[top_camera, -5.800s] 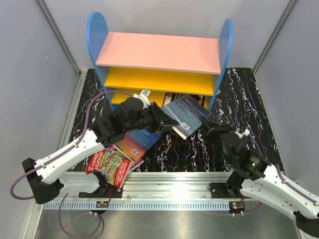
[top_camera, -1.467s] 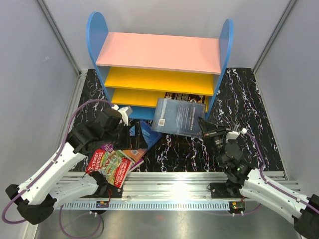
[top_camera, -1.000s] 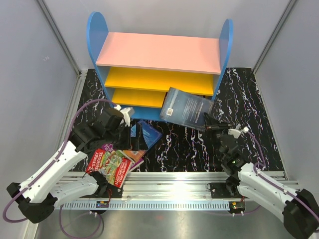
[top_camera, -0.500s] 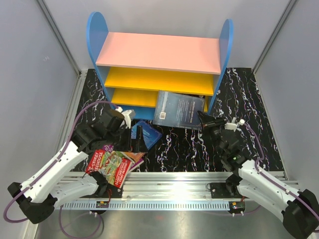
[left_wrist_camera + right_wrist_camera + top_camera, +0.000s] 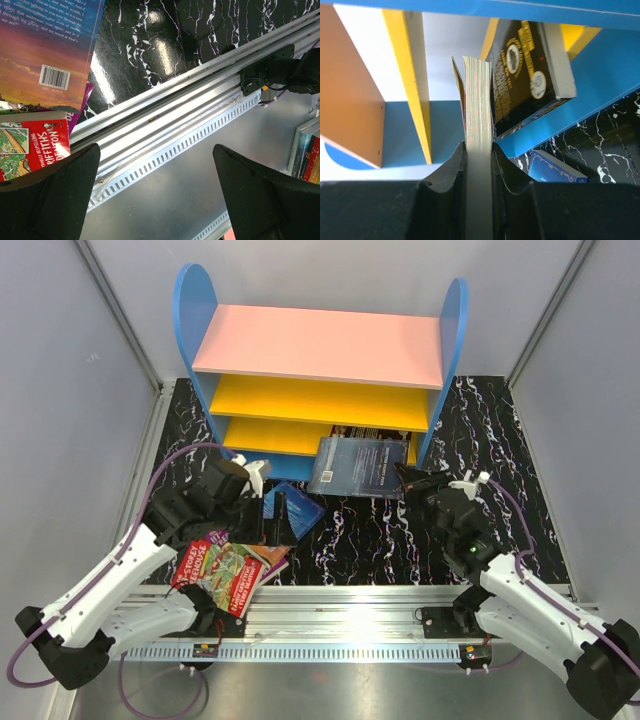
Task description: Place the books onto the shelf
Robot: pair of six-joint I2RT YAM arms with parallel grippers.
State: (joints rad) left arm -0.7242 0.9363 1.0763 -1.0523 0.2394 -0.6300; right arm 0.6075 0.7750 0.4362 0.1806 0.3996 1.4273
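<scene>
- Right gripper is pinching the dark blue book by one edge, with the pages clamped between its fingers. The book hangs roughly flat, just in front of the lower opening of the shelf, which sits at 12 o'clock on the worktop.
- From the right wrist view the book is edge-on to the opening. There's a yellow board on one side and the black book with gold print already inside on the other. I'd aim for the slot between those two.
- Get the book square to the opening before pushing. Its cover flares a bit at the far end, so it could snag on the black book's edge. Go slow and straight.
- I wouldn't let go until most of the book is resting inside, otherwise it'll probably slide back out.
- Left gripper is spread wide and holding nothing. It hovers around 8 o'clock over the blue-orange book, near the red cartoon book. Those look like next in the queue.
</scene>
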